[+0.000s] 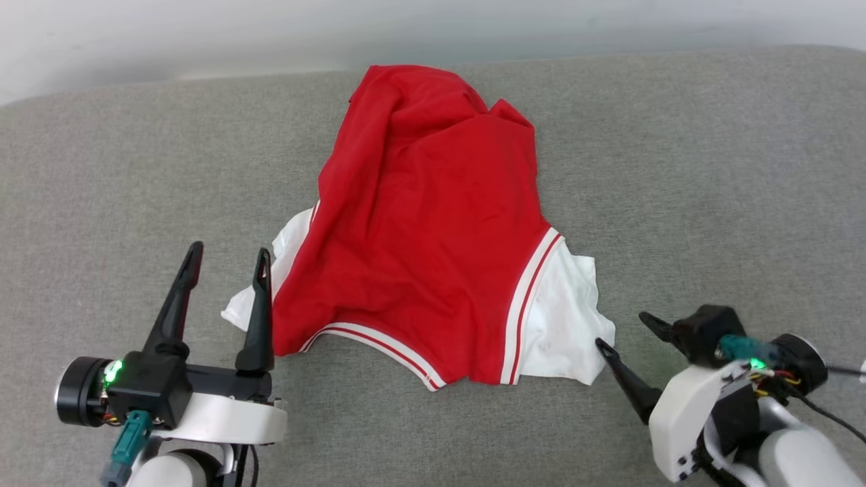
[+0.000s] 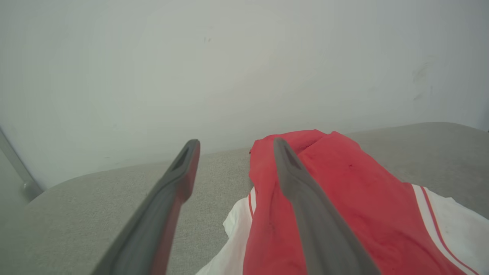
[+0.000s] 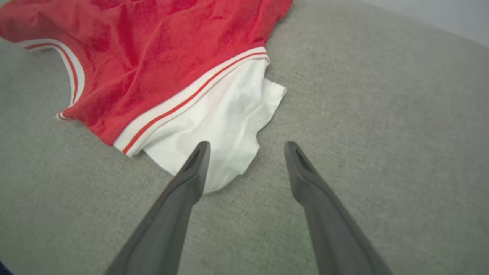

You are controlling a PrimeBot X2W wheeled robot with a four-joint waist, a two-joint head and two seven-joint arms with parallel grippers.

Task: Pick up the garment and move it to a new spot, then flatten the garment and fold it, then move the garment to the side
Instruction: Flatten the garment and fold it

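Left claw [image 1: 230, 249], right claw [image 1: 620, 329]: wide open, empty. Right wrist view puts garment [image 1: 419, 223] white sleeve [image 3: 225, 126] by one fingertip [image 3: 199, 154].

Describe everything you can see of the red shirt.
The red shirt looks like knit jersey, plain red on top, with white short sleeves and red-white striped trim at armholes and neck. It lies crumpled, collar toward the robot, hem bunched at the far side, on the grey cushion. The open left claw and right claw stand beside its sleeves, holding nothing.
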